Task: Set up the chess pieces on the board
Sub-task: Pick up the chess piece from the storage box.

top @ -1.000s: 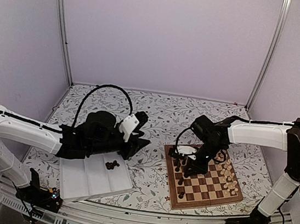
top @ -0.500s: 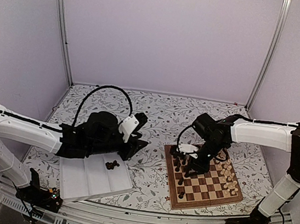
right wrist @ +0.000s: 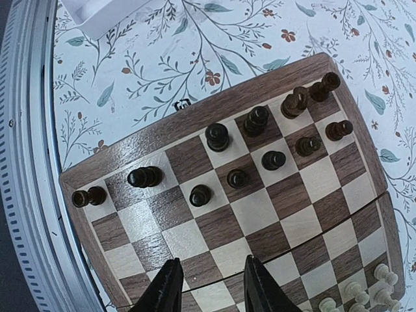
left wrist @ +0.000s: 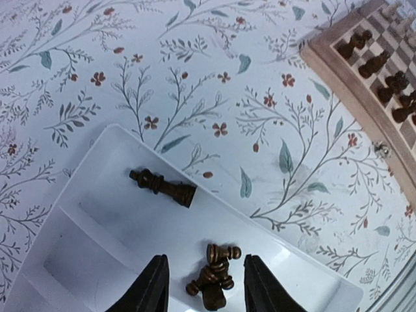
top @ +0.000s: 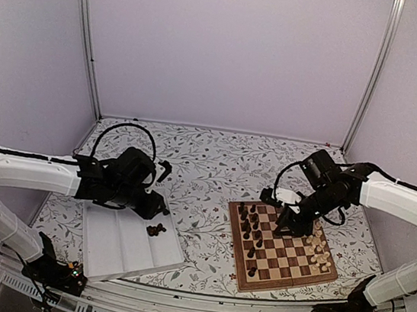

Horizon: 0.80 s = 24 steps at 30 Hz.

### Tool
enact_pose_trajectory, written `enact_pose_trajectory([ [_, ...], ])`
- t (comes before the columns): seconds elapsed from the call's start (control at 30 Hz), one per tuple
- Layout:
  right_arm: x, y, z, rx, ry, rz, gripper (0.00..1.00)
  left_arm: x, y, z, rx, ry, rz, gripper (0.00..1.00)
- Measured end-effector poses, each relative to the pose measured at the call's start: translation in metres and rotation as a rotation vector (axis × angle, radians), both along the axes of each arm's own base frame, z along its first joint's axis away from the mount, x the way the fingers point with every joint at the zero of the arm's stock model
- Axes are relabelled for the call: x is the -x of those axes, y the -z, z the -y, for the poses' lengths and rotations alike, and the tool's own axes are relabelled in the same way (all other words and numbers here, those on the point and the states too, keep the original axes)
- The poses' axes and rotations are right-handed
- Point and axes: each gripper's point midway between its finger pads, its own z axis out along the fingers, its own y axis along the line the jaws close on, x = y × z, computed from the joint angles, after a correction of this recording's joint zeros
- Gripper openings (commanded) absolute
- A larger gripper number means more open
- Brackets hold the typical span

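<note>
Left hand [left wrist: 205,263] spread over loose chess pieces [left wrist: 211,281], right hand [right wrist: 211,261] spread over the board [right wrist: 257,211]: gaps only wrist views reveal.

Robot lab enclosure, plain lilac walls [top: 230,51], aluminium corner posts [top: 88,40], floral-cloth table [top: 216,157]; two bolted arms [top: 29,173]

- the board [top: 285,256] lies on the table [top: 215,164], right of its middle
- tray [top: 115,251]: on the same table, well left of the board
- on the board, one group of chess pieces [top: 251,227] stands along the left columns and a second group [top: 319,251] along the right edge (the two well apart)
- heap of pieces [top: 156,230]: in the tray compartment nearest the board, about midway along it
- lone piece [left wrist: 162,186]: lying on its side in the tray, just beside the heap
</note>
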Motion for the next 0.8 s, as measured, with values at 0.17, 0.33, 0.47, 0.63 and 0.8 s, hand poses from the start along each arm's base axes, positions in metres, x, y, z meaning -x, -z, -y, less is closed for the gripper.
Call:
enact_pose_trajectory([
  [0.17, 0.005, 0.009, 0.002, 0.002, -0.002, -0.013, 0.35, 0.016, 0.023, -0.001, -0.089, 0.043, -0.150, 0.42],
  [0.33, 0.004, 0.009, 0.001, -0.016, -0.005, 0.000, 0.35, 0.027, 0.043, -0.004, -0.168, 0.076, -0.251, 0.40],
  [0.47, 0.008, 0.012, 0.002, -0.026, -0.008, 0.005, 0.35, 0.034, 0.052, -0.009, -0.213, 0.091, -0.299, 0.40],
  [0.63, 0.012, 0.017, 0.004, -0.023, -0.008, -0.002, 0.35, 0.039, 0.057, -0.013, -0.259, 0.106, -0.328, 0.38],
  [0.8, 0.010, 0.016, 0.003, -0.030, -0.009, 0.007, 0.35, 0.040, 0.062, -0.012, -0.301, 0.132, -0.343, 0.31],
])
